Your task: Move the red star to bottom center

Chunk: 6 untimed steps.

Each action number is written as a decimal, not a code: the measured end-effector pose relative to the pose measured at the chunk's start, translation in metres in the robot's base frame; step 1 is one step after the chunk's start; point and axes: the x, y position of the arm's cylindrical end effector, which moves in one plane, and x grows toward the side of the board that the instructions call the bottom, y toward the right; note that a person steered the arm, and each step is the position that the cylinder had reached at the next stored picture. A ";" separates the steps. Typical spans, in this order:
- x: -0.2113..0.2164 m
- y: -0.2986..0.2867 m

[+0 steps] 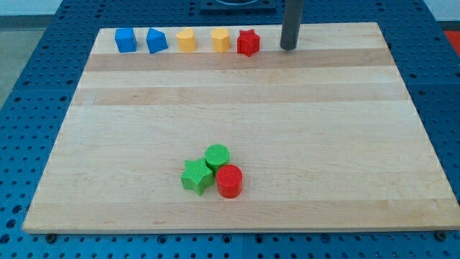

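The red star [248, 42] sits near the top edge of the wooden board [323, 144], at the right end of a row of blocks. My tip [288, 48] rests on the board just to the right of the red star, with a small gap between them. The rod rises straight up out of the view's top.
Left of the red star along the top edge stand a yellow block [221, 39], another yellow block [186, 39], a blue block [156, 40] and a blue cube [126, 39]. Near the bottom centre a green star [196, 176], a green cylinder [217, 156] and a red cylinder [230, 180] cluster together.
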 end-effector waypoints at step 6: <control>0.004 -0.086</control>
